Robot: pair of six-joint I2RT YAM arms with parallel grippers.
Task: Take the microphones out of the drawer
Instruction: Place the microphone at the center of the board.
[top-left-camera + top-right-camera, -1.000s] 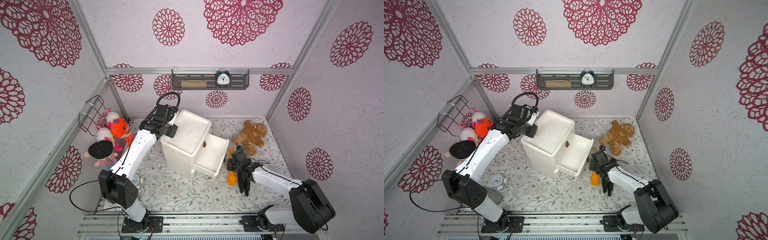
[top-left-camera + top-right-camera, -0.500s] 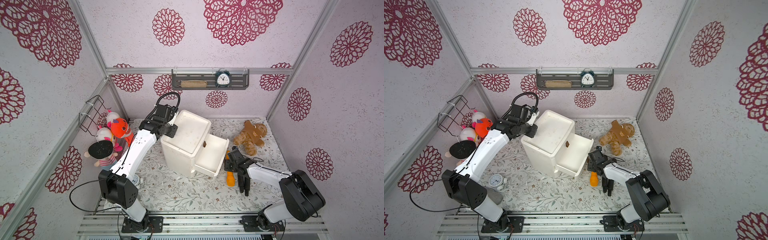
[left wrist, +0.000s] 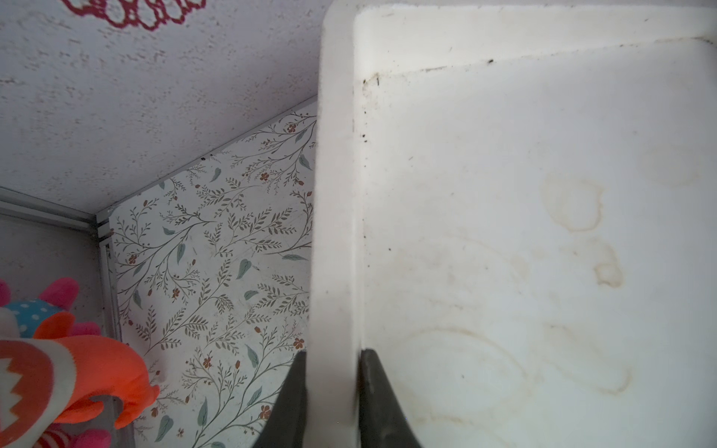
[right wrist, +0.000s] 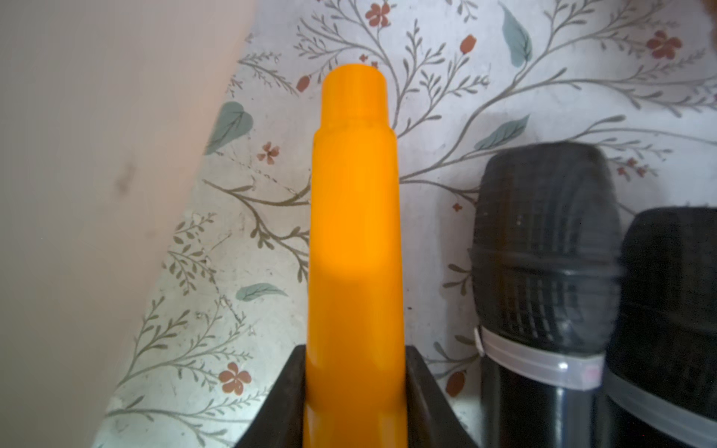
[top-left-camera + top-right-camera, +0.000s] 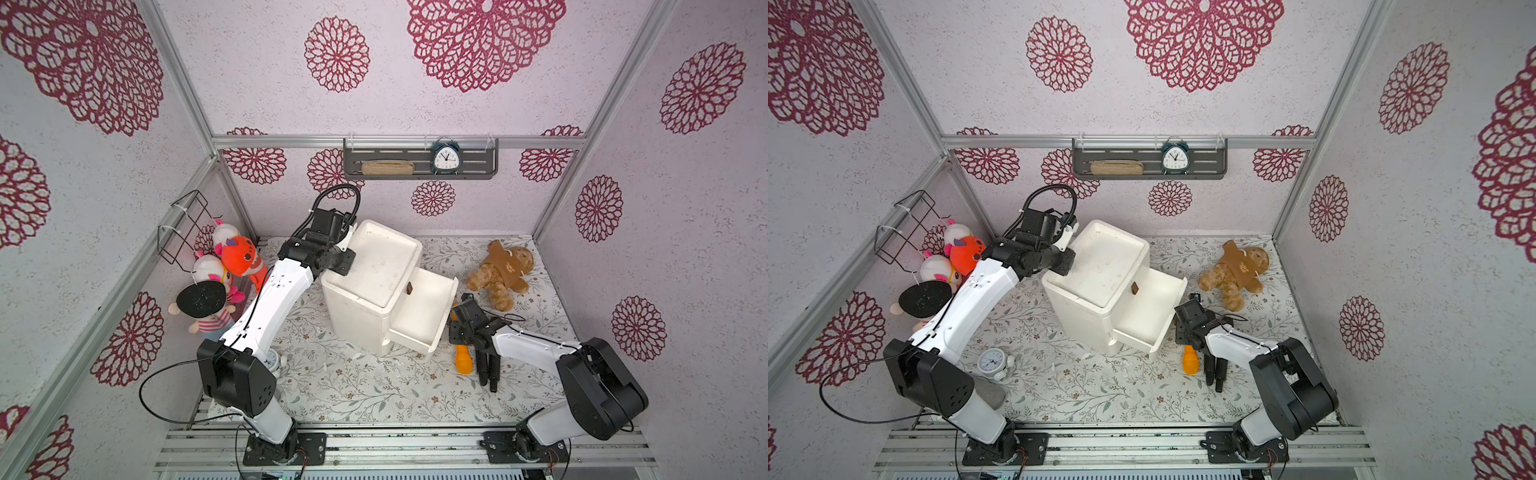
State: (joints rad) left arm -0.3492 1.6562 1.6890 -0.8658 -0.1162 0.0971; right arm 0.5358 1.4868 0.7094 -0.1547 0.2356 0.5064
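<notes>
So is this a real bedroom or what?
Probably a pretend bedroom built for robot practice, not a real one: wallpapered panels in a metal frame, a teddy bear and alarm clock as decoration, and robot arms bolted to a rail.

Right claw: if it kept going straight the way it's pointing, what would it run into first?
Likely only the floral mat. The right claw, shut on the orange microphone, points between the white drawer unit and the black microphones, with open mat ahead; its tilt is unclear.
</notes>
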